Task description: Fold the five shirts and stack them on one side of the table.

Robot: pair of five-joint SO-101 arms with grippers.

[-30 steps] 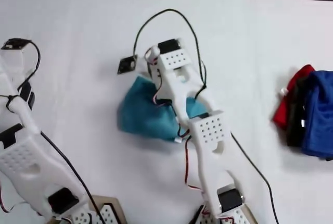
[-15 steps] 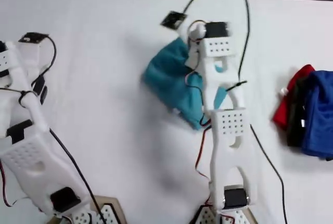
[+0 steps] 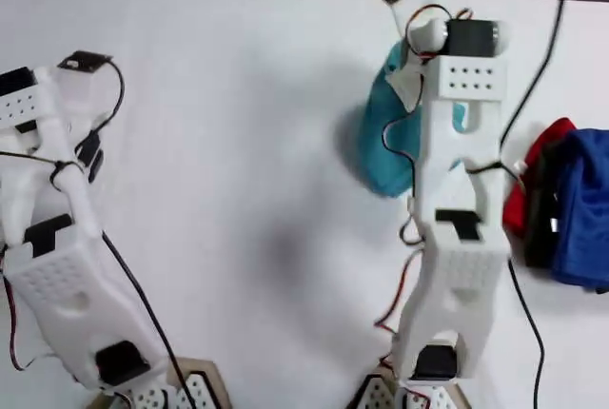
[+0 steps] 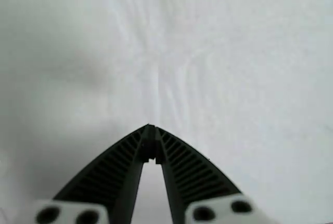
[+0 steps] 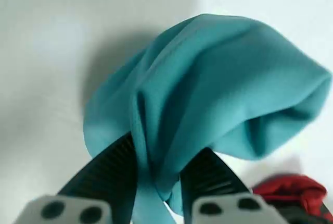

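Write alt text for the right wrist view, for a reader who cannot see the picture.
A bunched teal shirt is clamped between the right arm's dark jaws, which are shut on a fold of its cloth, over a white table. Part of a red shirt lies on the table farther off.

Nothing to read at this moment: no text, label, brand, number or sign is legible anywhere. The teal shirt shows plain cloth, the white bench is unmarked, and the white arm shells carry only rows of holes.
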